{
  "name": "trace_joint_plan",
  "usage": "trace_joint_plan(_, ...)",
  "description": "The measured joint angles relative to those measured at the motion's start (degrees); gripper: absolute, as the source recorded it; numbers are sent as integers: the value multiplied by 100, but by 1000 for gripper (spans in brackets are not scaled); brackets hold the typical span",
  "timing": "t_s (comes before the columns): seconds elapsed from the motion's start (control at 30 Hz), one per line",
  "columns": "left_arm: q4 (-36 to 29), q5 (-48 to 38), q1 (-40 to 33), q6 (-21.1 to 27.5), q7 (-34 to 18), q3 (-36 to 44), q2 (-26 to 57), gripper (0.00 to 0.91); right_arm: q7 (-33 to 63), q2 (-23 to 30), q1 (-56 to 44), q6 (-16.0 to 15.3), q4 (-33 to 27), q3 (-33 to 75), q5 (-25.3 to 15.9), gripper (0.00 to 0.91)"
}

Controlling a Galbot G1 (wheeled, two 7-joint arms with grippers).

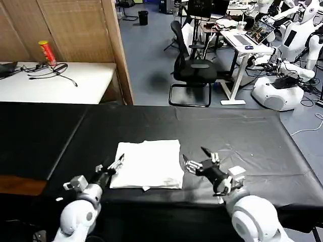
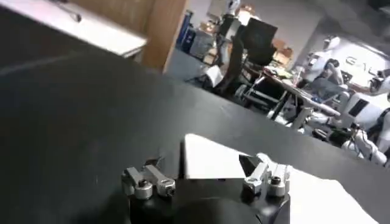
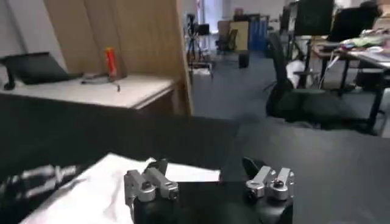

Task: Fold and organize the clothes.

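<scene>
Already the plain white cotton T-shirt (image 1: 148,164) lies folded into a compact, near-square bundle on the black-covered worktop (image 1: 242,136), near its front edge and between the two arms. The left hand (image 1: 117,164) sits low at the bundle's left front corner, fingers spread and gripping nothing. The right hand (image 1: 194,162) hovers just off the bundle's right edge, its fingers likewise parted and empty; from the right wrist view the shirt (image 3: 100,189) lies just past its tips.

The fold looks largely done, so the likely remaining work is tidying or shifting the bundle. The risk from here is undoing it: a finger catching only the top layer would peel the fold open, and an uneven push from one side could skew the bundle or slide it toward the worktop's front edge.
</scene>
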Motion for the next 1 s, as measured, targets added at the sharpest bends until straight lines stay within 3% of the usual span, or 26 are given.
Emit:
trace_joint_plan(0.03,12,8,26,-12,5,0,-23,868,1,-3,6,0,15,50,37,878)
trace_joint_plan(0.13,16,7,86,-43,16,4,-66,653,-5,-13,24,-1,20,193,114,878)
trace_joint_plan(0.17,3,1,108,-49,23,7,-74,546,-7,-13,32,0,17,232,120,878)
trace_joint_plan(0.2,-10,-5,126,-51,25,7,-85,293,-10,-13,39,1,14,261,126,878)
trace_joint_plan(0.23,-19,-11,143,-51,27,10,-98,185,-14,-12,46,2,13,277,127,878)
trace_joint_plan(0.33,-19,-67,174,-42,-1,-5,-127,10,-23,4,63,6,21,290,128,878)
trace_joint_plan(0.6,-7,-280,132,47,-136,-75,-230,0,-37,43,45,46,23,403,119,878)
trace_joint_plan(0.77,-167,473,19,206,102,-95,-71,0,-52,32,15,41,-42,585,82,878)
trace_joint_plan(1.0,-406,1746,-181,209,283,-331,727,0,-195,32,-41,256,-455,941,-476,878)
